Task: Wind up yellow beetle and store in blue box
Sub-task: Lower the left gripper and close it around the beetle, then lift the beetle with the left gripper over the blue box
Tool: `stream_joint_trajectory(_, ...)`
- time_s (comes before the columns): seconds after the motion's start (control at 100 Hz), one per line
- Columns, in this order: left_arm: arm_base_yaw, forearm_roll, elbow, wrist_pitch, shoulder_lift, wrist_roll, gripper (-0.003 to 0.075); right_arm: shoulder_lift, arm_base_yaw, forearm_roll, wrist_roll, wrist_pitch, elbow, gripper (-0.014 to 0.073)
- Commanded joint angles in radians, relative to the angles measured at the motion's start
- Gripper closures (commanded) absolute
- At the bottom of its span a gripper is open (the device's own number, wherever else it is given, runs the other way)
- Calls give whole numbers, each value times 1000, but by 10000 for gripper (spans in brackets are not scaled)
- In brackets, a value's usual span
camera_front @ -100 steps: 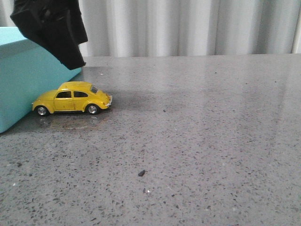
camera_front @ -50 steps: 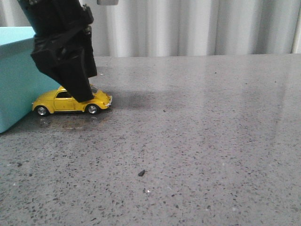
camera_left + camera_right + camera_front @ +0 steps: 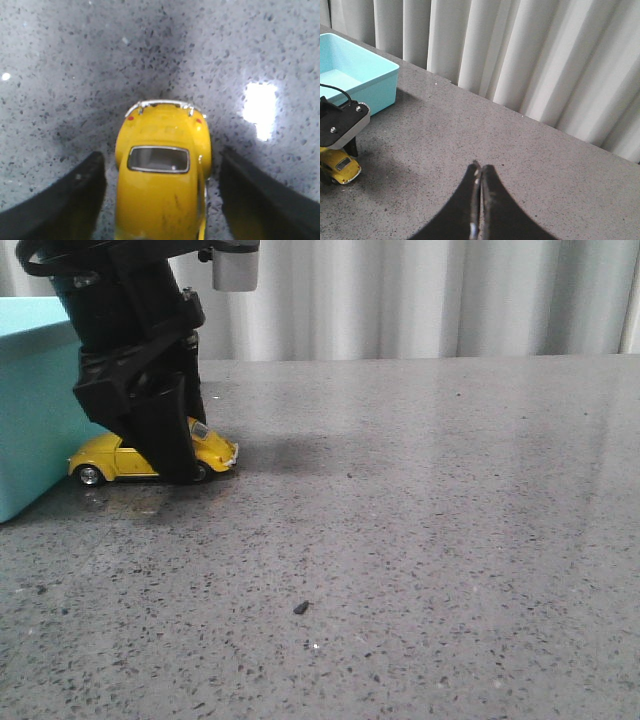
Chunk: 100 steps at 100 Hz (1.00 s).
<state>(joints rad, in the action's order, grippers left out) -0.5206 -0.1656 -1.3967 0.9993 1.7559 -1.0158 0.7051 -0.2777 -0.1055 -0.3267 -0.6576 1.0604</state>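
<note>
The yellow beetle (image 3: pixel 215 450) stands on its wheels on the grey table, next to the blue box (image 3: pixel 35 410) at the far left. My left gripper (image 3: pixel 170 465) is down over the car's middle, open, one black finger on each side. In the left wrist view the beetle (image 3: pixel 162 180) sits between the fingers (image 3: pixel 75 200) with narrow gaps on both sides. My right gripper (image 3: pixel 480 172) is shut and empty, high over the table. Its view shows the beetle (image 3: pixel 340 167) and the open blue box (image 3: pixel 357 75).
A pale pleated curtain (image 3: pixel 420 295) hangs behind the table's far edge. A small dark speck (image 3: pixel 300 608) lies on the speckled table (image 3: pixel 430 540) nearer the front.
My left gripper has come down from above the box's corner until its fingers straddle the beetle at table level. The car has not moved.
</note>
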Motion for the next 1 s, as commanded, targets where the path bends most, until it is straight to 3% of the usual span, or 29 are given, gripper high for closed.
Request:
stream_joint_trajectory(0.0, 1, -36, -24, -17, -43, 0, 395, -3, -3, 6, -9, 85, 25, 645)
stream_joint_trajectory(0.23, 1, -48, -24, -17, -50, 0, 573, -3, -3, 6, -9, 85, 25, 645)
stream_joint_trajectory(0.45, 1, -103, -93, -74, -96, 0, 677, -3, -3, 6, -9, 85, 25, 645)
stream_joint_trajectory(0.71, 12, -138, -255, -101, -185, 25, 695, -3, -3, 6, -9, 91, 25, 645)
stream_joint_trajectory(0.84, 73, -103, -305, -112, -214, 167, 695, -3, -3, 6, -9, 91, 25, 645)
stream_joint_trajectory(0.99, 210, -15, -303, -101, -234, 368, 695, -3, -3, 6, -9, 91, 25, 645)
